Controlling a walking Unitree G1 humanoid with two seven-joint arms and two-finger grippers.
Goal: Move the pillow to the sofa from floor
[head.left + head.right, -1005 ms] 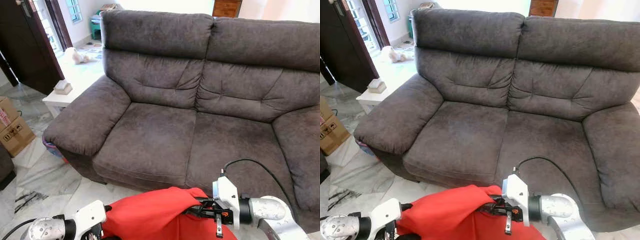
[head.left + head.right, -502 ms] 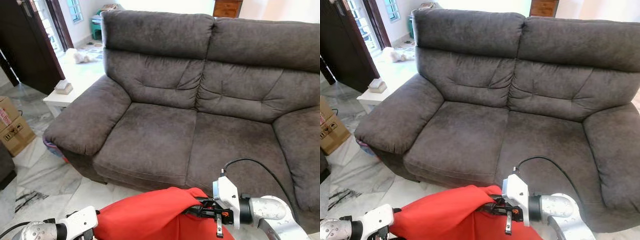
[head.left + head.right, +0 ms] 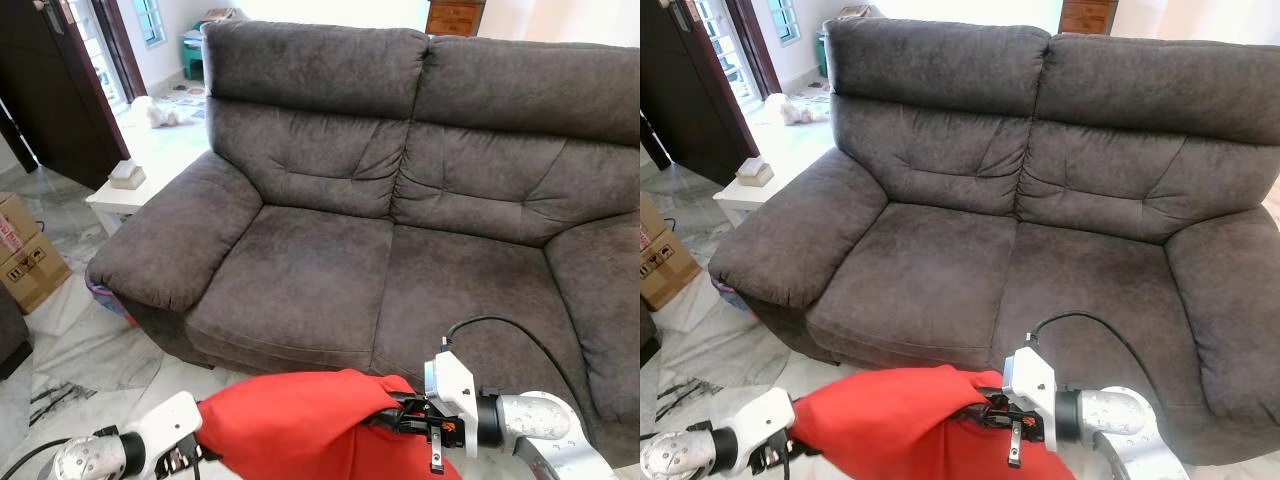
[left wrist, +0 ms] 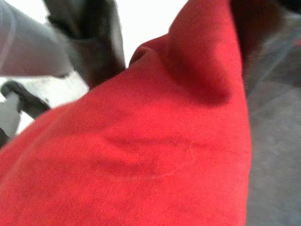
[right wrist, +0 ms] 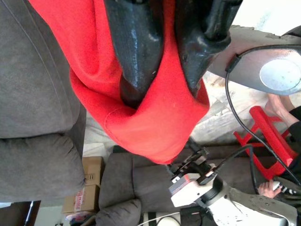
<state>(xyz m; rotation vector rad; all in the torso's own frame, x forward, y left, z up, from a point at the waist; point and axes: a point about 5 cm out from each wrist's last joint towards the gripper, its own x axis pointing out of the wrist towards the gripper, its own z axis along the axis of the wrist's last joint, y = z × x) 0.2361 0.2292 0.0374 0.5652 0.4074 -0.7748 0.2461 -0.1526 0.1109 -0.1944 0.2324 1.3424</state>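
Left eye view. A red pillow (image 3: 290, 425) is held in the air in front of the dark grey sofa (image 3: 400, 200), below the front edge of the sofa's 2 seat cushions and clear of them. The right gripper (image 3: 392, 418) meets the pillow's right end, with a fold of red fabric bunched at its fingers. The left gripper (image 3: 195, 455) presses against the pillow's left end; whether its fingers are apart or together cannot be told. Left of the sofa's armrest stand a white side table (image 3: 125, 195) and, lower, a cardboard box (image 3: 25, 260) on the marble floor (image 3: 90, 350).

Right eye view. Same arrangement: the pillow hangs before the sofa, between the 2 grippers.

Left wrist view. Red pillow fabric lies close against the camera, with the sofa's grey upholstery beside it.

Right wrist view. The 2 black fingers (image 5: 136, 52) are clamped on a pinch of the pillow's red cover, the sofa beside them.
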